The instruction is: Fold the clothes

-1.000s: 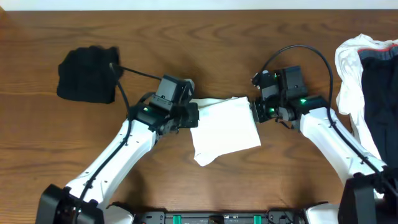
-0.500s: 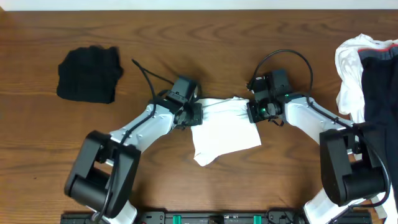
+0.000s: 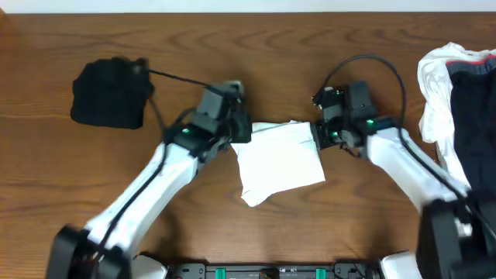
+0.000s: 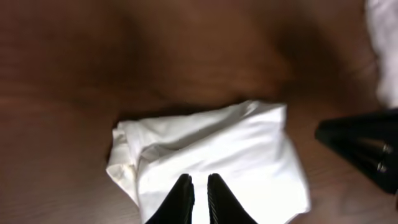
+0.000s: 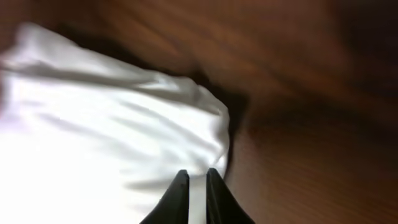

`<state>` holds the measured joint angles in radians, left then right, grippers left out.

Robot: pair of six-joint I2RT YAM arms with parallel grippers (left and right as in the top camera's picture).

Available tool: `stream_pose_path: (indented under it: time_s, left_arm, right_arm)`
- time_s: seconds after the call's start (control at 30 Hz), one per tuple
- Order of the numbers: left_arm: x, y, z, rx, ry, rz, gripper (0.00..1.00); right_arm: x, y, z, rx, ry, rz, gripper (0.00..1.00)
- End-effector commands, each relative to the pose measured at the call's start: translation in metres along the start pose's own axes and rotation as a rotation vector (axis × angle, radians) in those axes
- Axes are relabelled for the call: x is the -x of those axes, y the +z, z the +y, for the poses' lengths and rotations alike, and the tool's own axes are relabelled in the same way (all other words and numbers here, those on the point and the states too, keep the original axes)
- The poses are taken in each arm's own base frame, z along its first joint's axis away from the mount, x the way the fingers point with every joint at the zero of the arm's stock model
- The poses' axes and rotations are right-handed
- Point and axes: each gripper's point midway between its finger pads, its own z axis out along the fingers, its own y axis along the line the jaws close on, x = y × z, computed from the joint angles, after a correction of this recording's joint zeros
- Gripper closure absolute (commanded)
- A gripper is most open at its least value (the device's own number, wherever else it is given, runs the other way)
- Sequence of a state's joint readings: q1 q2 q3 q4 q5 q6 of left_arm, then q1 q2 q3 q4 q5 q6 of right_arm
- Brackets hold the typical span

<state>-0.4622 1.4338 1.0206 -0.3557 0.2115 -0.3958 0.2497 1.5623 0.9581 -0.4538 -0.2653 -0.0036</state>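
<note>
A folded white cloth (image 3: 279, 163) lies flat at the table's centre, its lower left corner sticking out. My left gripper (image 3: 239, 133) hovers at the cloth's upper left corner. In the left wrist view its fingers (image 4: 199, 177) are shut above the cloth (image 4: 249, 149), holding nothing. My right gripper (image 3: 319, 138) is at the cloth's upper right corner. In the right wrist view its fingers (image 5: 197, 171) are shut, low over the cloth's right edge (image 5: 93, 124). Both wrist views are blurred.
A folded black garment (image 3: 110, 93) lies at the far left. A pile of unfolded clothes, white (image 3: 438, 77) and dark (image 3: 474, 101), sits at the right edge. Bare wooden table (image 3: 256, 54) stretches behind the cloth. The right gripper's black body (image 4: 360, 143) shows in the left wrist view.
My left gripper has shifted slightly up and farther away from me; my right gripper has barely moved. The white cloth has not moved.
</note>
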Motion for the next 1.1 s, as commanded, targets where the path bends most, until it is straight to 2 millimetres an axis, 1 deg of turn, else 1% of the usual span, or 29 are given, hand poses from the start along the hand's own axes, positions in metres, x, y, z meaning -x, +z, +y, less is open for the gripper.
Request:
stream_pose_path:
  time_s: [0.0,0.07,0.17,0.2,0.23,0.37,0.4,0.47,0.53,0.6,0.7,0.77,0.87,0.93,1.07]
  left_arm:
    - [-0.001,-0.016,0.013,0.081,-0.044,-0.012,0.87]
    - [-0.015,-0.016,0.023,0.131,-0.089,0.039,0.86]
    - [-0.039,-0.01,0.037,0.193,-0.15,0.138,0.85]
    - [-0.047,-0.006,0.041,0.212,-0.165,0.17,0.83]
    - [-0.053,-0.002,0.045,0.229,-0.177,0.196,0.78]
    - [-0.071,0.017,0.057,0.28,-0.223,0.27,0.71]
    - [-0.074,0.021,0.059,0.287,-0.239,0.285,0.68]
    - [-0.082,0.029,0.059,0.281,-0.25,0.322,0.54]
    - [-0.087,0.033,0.059,0.273,-0.256,0.346,0.44]
    - [-0.089,0.035,0.058,0.268,-0.259,0.357,0.34]
    - [-0.09,0.036,0.057,0.262,-0.26,0.361,0.23]
    - [-0.092,0.036,0.05,0.218,-0.247,0.381,0.22]
    - [-0.095,0.037,0.036,0.136,-0.223,0.413,0.21]
    - [-0.095,0.037,0.035,0.132,-0.223,0.416,0.22]
    - [-0.096,0.037,0.036,0.133,-0.224,0.418,0.21]
  right_arm:
    - [0.006,-0.027,0.007,0.01,0.0,-0.044,0.9]
    - [0.002,-0.032,0.012,0.029,0.003,-0.033,0.89]
    - [-0.006,-0.03,0.016,0.054,0.012,0.0,0.89]
    - [-0.009,-0.028,0.015,0.054,0.015,0.01,0.89]
    - [-0.013,-0.025,0.014,0.053,0.018,0.022,0.87]
    - [-0.021,-0.013,0.011,0.054,0.03,0.059,0.86]
    - [-0.023,-0.009,0.01,0.055,0.033,0.07,0.86]
    - [-0.029,-0.002,0.011,0.06,0.036,0.1,0.82]
    - [-0.035,0.006,0.012,0.068,0.023,0.129,0.76]
    - [-0.042,0.015,0.016,0.081,0.01,0.162,0.74]
    - [-0.05,0.023,0.019,0.089,0.005,0.198,0.72]
    - [-0.052,0.024,0.021,0.092,0.002,0.206,0.72]
    - [-0.048,0.021,0.023,0.097,-0.003,0.194,0.71]
    - [-0.044,0.017,0.026,0.108,-0.003,0.19,0.71]
    - [-0.035,0.002,0.038,0.149,-0.007,0.18,0.75]
